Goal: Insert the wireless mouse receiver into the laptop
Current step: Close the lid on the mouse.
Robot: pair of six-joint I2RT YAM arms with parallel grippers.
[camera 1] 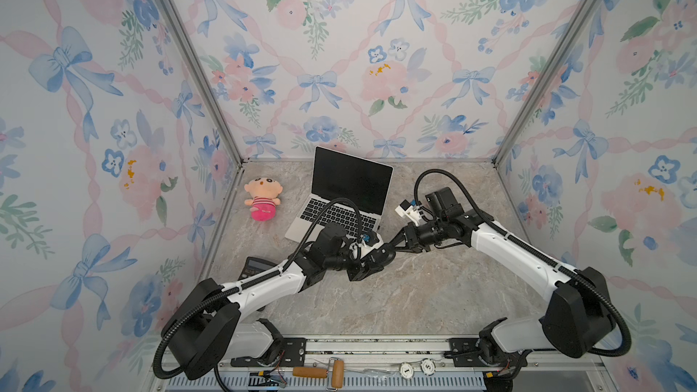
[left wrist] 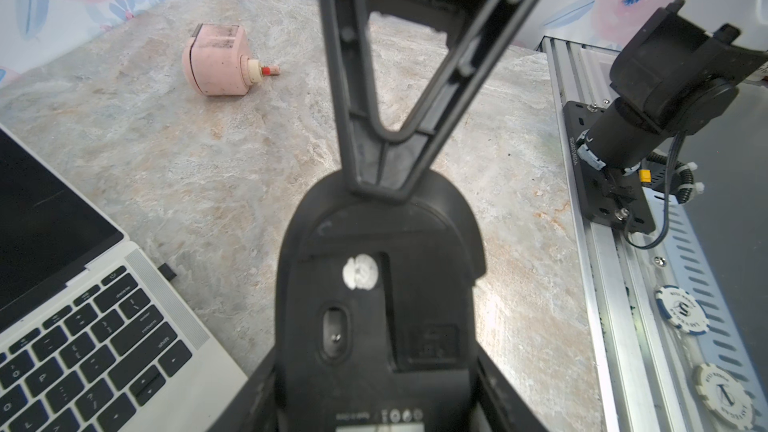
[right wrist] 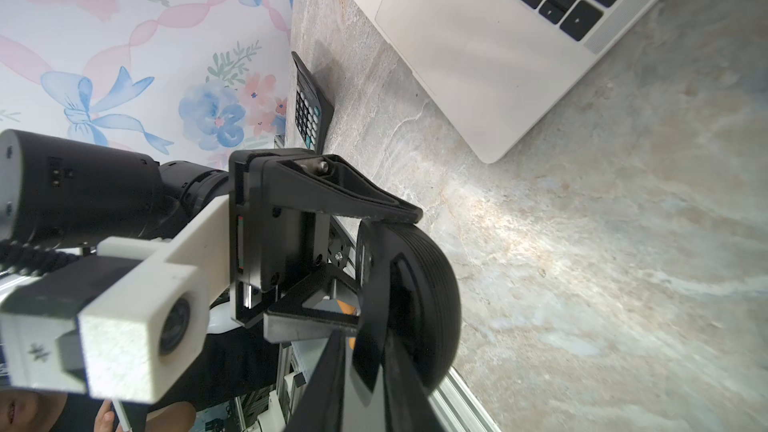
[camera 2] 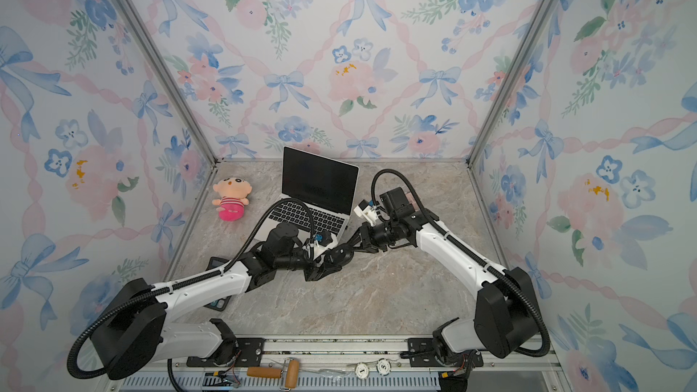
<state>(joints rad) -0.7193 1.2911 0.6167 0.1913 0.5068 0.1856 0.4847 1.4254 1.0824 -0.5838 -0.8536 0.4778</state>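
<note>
The laptop [camera 1: 350, 182] [camera 2: 320, 182] stands open at the back of the marble table, its screen black. In the left wrist view a tiny dark stub, the wireless mouse receiver [left wrist: 167, 271], sticks out at the right side edge of the laptop [left wrist: 104, 326]. My left gripper [camera 1: 371, 262] [left wrist: 376, 401] is shut on a black mouse [left wrist: 374, 305], underside towards its camera, just off the laptop's front right corner. My right gripper [camera 1: 394, 245] [left wrist: 384, 189] meets the mouse's far end. A thin curved black cover piece [right wrist: 370, 326] lies between its narrowly spaced fingers; whether they press it does not show.
A plush doll [camera 1: 262, 197] lies left of the laptop. A dark calculator [camera 1: 256, 266] [right wrist: 309, 110] sits by the left wall under my left arm. A pink boxy object [left wrist: 218, 61] lies behind the right arm. Poker chips [left wrist: 681, 307] and a wooden roller [camera 1: 320, 371] rest on the front rail.
</note>
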